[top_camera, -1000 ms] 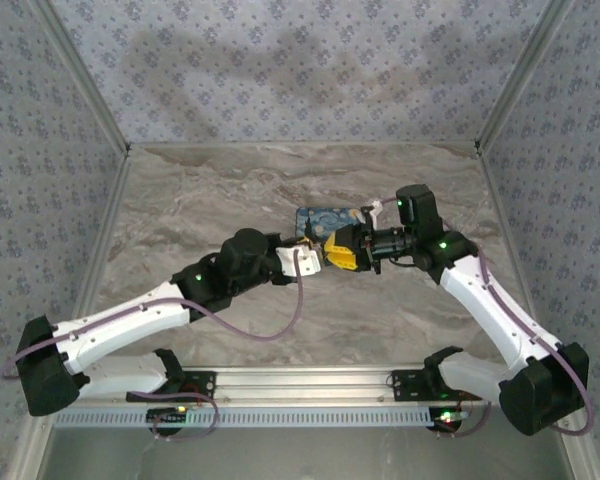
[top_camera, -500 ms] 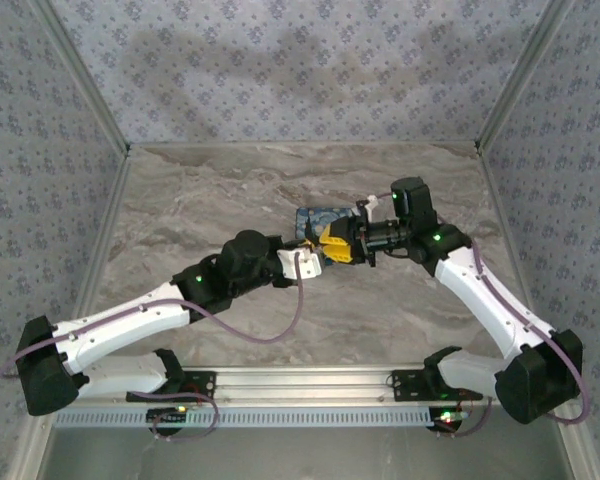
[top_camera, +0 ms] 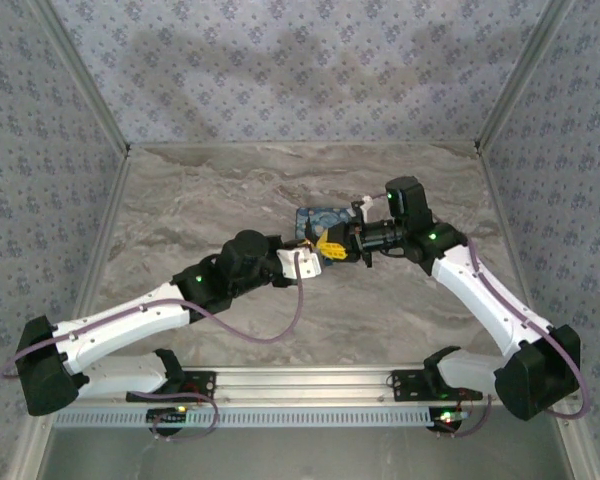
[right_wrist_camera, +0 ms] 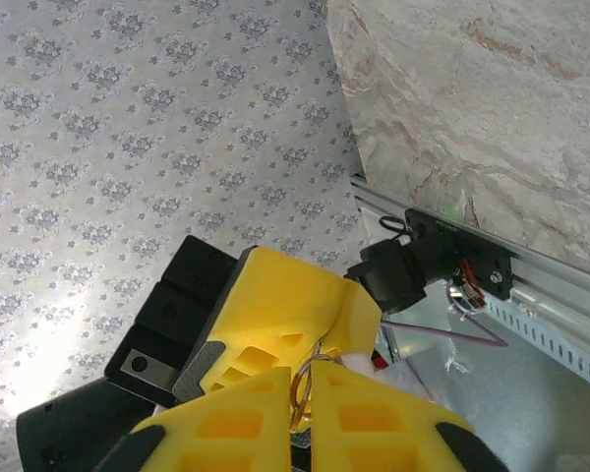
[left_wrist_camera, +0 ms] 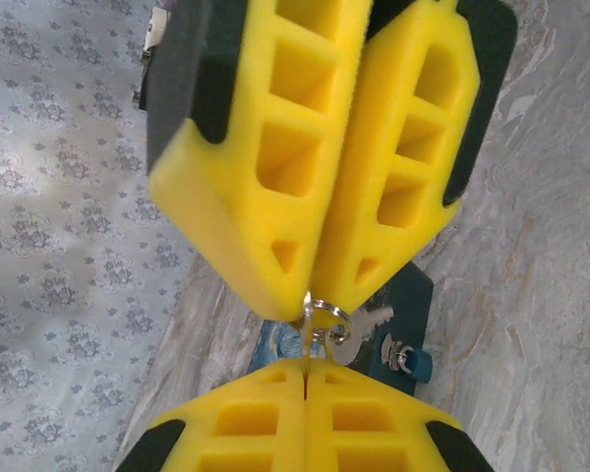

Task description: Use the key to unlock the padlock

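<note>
Shiny metal key ring (left_wrist_camera: 324, 310), matt yellow plastic left claw (left_wrist_camera: 305, 366), smooth marbled table (left_wrist_camera: 546, 246).

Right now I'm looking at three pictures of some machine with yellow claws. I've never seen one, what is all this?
It is a robot: two white arms, the left arm and the right arm, bolted at the near edge of a marble-patterned table. One picture looks down from above and behind; the other two come from a camera on each wrist. Each arm ends in a yellow two-finger pincer. The left pincer and right pincer meet tip to tip, the left shut and the right closing on a key ring carrying a silver key. A box printed with a blue-and-yellow painting lies on the table just behind them.
</note>
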You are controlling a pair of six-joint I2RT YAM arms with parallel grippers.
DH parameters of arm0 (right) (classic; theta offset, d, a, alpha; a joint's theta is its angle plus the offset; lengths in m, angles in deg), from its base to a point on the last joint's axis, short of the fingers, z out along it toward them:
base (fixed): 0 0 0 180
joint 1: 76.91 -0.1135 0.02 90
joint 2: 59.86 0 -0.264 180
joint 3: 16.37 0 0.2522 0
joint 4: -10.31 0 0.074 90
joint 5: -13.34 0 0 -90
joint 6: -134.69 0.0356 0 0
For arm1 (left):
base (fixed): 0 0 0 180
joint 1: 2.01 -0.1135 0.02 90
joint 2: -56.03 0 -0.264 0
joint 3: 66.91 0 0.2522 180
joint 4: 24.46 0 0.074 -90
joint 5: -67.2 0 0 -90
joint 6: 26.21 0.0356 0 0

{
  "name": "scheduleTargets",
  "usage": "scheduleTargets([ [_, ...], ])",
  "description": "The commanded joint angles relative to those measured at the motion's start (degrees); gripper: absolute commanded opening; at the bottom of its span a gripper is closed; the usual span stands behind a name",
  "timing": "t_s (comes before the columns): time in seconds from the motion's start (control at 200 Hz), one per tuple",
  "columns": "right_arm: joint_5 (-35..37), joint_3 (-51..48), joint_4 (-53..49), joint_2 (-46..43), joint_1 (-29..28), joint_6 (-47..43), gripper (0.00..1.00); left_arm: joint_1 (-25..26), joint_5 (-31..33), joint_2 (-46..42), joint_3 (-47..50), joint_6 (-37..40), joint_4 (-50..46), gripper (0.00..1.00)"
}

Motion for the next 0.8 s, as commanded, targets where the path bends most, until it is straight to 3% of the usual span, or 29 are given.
scheduleTargets([
  [0.0,-1.1,1.2,0.8,0.6,-1.0,0.6,0.03,0.7,-1.4,-0.2,0.5,0.1,2.5,0.00],
  [0.15,-0.8,0.9,0.4,0.5,-0.9,-0.4,0.00,0.7,0.1,-0.2,0.6,-0.4,3.1,0.00],
  [0.235,-0.4,0.2,0.4,-0.3,-0.2,-1.4,0.00,0.7,3.2,0.0,0.9,-2.1,4.3,0.30],
  [0.37,1.3,-0.6,0.2,-3.0,3.1,-7.2,0.00,0.6,7.6,-0.7,2.1,-8.3,5.3,0.52],
  [0.475,2.4,-1.8,0.8,-5.8,7.2,-13.0,0.00,-0.7,10.4,-1.8,0.8,-20.1,1.3,0.62],
  [0.575,5.0,-4.1,4.3,-9.4,10.4,-17.8,0.00,-3.8,7.7,-3.5,-0.1,-34.1,-2.7,0.67],
  [0.795,14.6,-10.2,14.5,-19.2,8.9,-33.0,0.00,-15.2,-13.1,-4.3,-2.4,-67.4,-3.5,0.69],
])
